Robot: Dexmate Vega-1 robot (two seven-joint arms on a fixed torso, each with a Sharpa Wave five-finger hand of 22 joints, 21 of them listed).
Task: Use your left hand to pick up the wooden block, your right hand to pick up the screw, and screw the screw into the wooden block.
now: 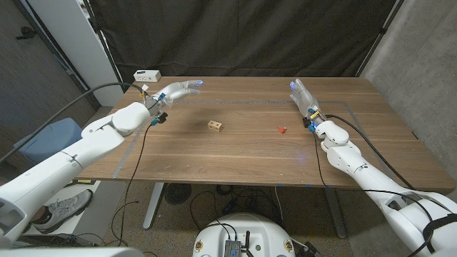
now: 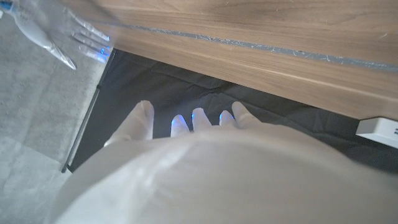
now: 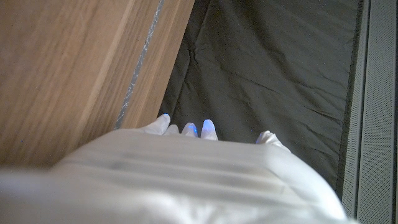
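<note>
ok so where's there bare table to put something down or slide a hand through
Bare wood runs along the near edge of the table, in front of the wooden block and the screw. The strip between those two is free. The far corners are taken: left hand beside a white box, right hand opposite.

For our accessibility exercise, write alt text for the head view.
A small wooden block and a red screw lie apart mid-table. The left robot hand and right robot hand hover open toward the far edge.
</note>
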